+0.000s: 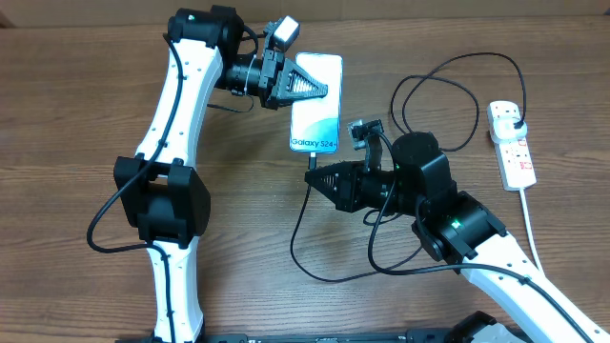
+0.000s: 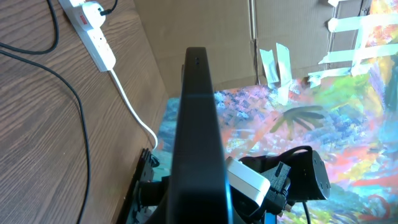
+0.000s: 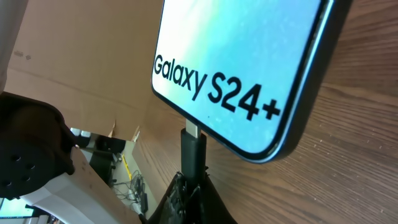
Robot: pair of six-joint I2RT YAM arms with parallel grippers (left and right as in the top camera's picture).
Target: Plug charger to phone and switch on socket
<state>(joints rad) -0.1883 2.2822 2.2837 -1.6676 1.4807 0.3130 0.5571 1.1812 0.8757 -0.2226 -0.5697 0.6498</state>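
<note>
left gripper [image 1: 319, 90] is clamped on the upper end of the phone [image 1: 319, 116], steadying it above the wooden table [image 1: 76, 114]; the phone's long axis runs from the left gripper toward the right gripper [image 1: 315, 177], text end nearest the latter; the right gripper's jaws are closed on the connector tip [image 3: 193, 149] of the charger [image 1: 448, 59]; in the right wrist view the tip meets the phone's bottom edge in line with that axis, and seating depth cannot be told; judged step: insertion at or near completion; the cable loops right to the black plug [image 1: 515, 119], already in the socket [image 1: 516, 160]; the socket lies well apart to the right of the right gripper, long axis across the direction of reach; the right arm is nearer, so the switch press is best assigned to it after release; where to press is too small to tell.
</note>
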